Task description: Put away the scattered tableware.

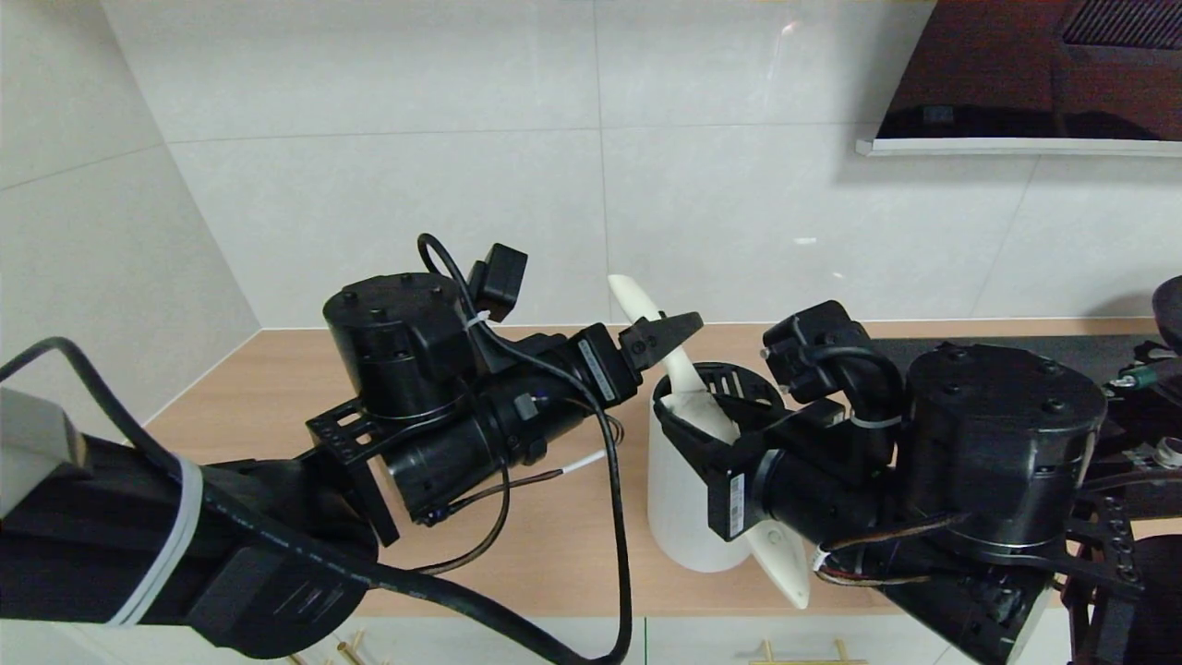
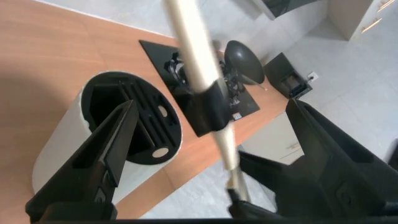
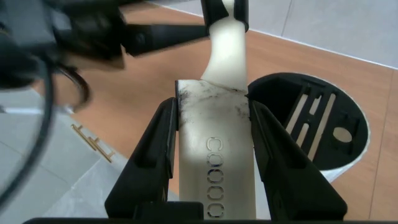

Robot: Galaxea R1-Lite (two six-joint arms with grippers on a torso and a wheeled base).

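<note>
A white knife (image 1: 688, 383) is held tilted over a white cylindrical holder (image 1: 679, 517) with a black slotted insert. My right gripper (image 1: 716, 434) is shut on the knife's wide blade (image 3: 217, 124), one finger (image 3: 155, 155) on each side of it. The blade's tip hangs down in front of the holder's wall. My left gripper (image 1: 665, 337) is at the knife's handle (image 2: 186, 37), which has a black band on it. Its two fingers stand wide apart on either side (image 2: 212, 106) and do not touch the handle. The holder's mouth (image 2: 134, 124) lies just below; its wall (image 3: 341, 169) is beside the blade.
The holder stands on a wooden counter (image 1: 277, 388) against a tiled wall. A black cooktop (image 2: 186, 68) with a dark pan (image 2: 242, 59) lies to the right, under a range hood (image 1: 1034, 74). The counter's front edge runs just below the holder, with cabinet handles (image 1: 785, 658) beneath it.
</note>
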